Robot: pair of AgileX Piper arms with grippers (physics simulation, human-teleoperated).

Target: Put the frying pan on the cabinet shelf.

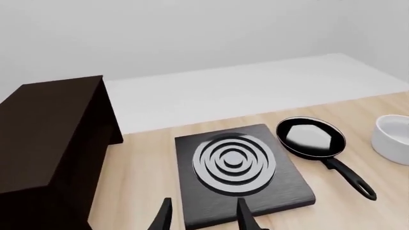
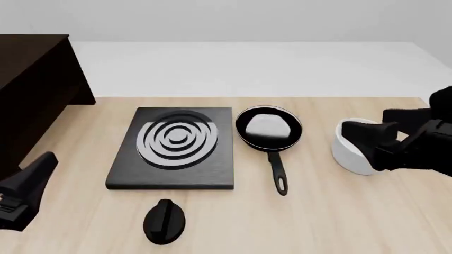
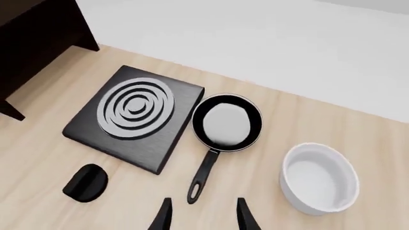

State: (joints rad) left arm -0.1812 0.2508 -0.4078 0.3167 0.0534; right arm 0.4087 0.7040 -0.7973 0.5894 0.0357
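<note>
A light wooden table (image 2: 332,222) is shown beneath two robot arms, with a white floor and wall beyond its far edge. At the table's far left a large dark brown cabinet (image 2: 32,90) is seen, its flat top, the cabinet shelf (image 1: 45,129), left bare. A square black hob (image 2: 175,148) with white rings is set flat near the middle of the table. Just to its right, apart from it by a narrow gap, the frying pan (image 2: 268,128) is rested on the table, its glossy inside turned up and its long handle (image 2: 278,170) pointed toward the arms' side. A white bowl (image 3: 317,178) is placed upright further right, well apart from the pan and partly covered by the right arm in the front view. A black oval knob (image 2: 164,221) is laid on the near side of the hob.

The left gripper (image 1: 203,216) is held above the hob's near edge, its fingers spread and nothing between them. The right gripper (image 3: 202,216) is held above the table near the end of the pan's handle, its fingers likewise parted and empty.
</note>
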